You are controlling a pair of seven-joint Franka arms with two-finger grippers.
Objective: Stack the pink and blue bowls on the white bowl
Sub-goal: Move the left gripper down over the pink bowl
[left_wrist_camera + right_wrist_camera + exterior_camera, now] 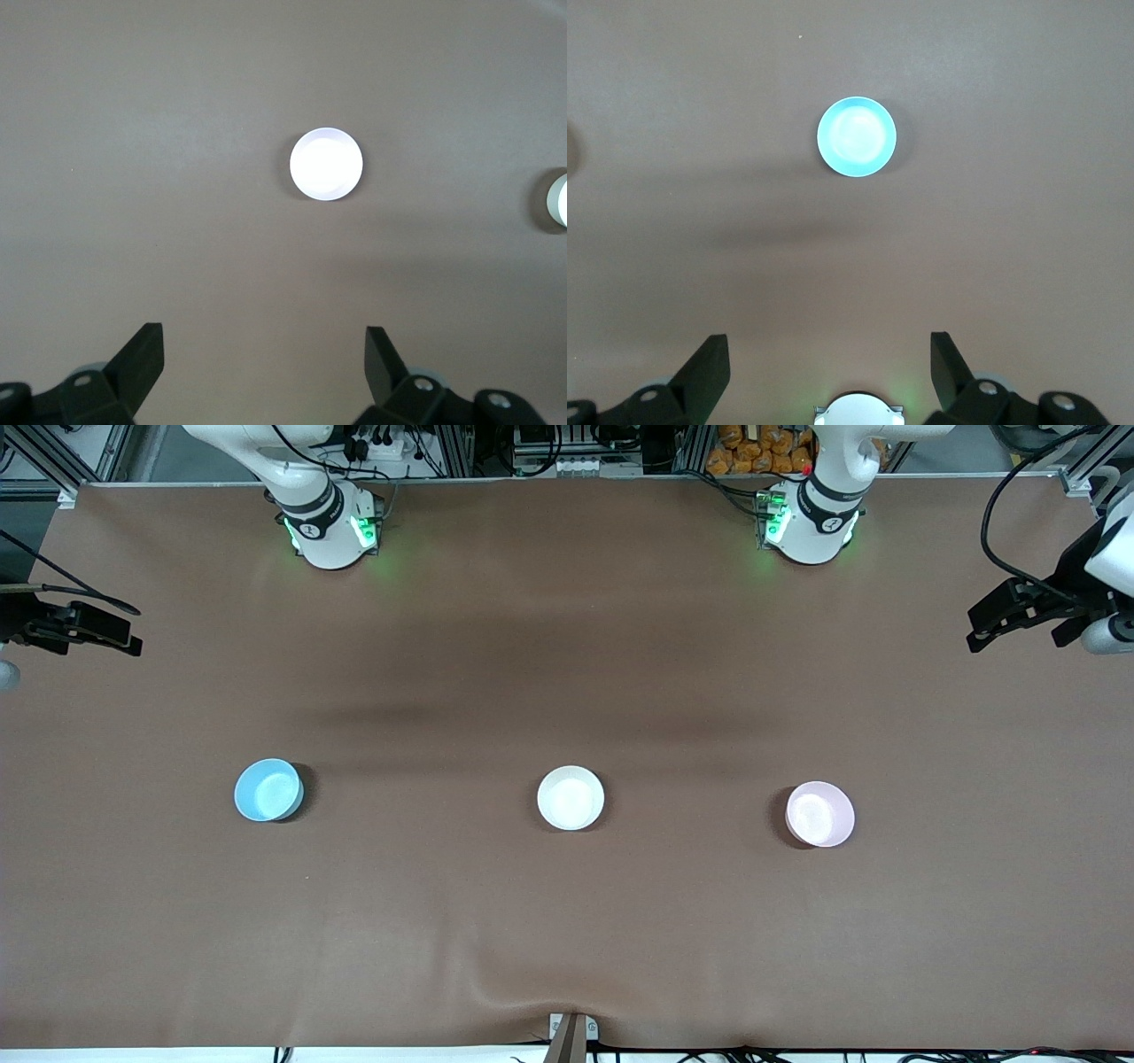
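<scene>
I see 3 bowls in a row mid-table [567, 646]: blue bowl [268, 789] twd the right arm's end, white bowl [570, 798] in the middle, pink bowl [820, 814] twd the left arm's end. Right gripper [828, 372] & left gripper [264, 363] hang up high, fingers spread wide, holding nothing.

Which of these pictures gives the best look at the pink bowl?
The front view: the pink bowl sits whole and clearly pink there. The left wrist view shows it whole too, but washed out to white. The right wrist view misses it.
</scene>
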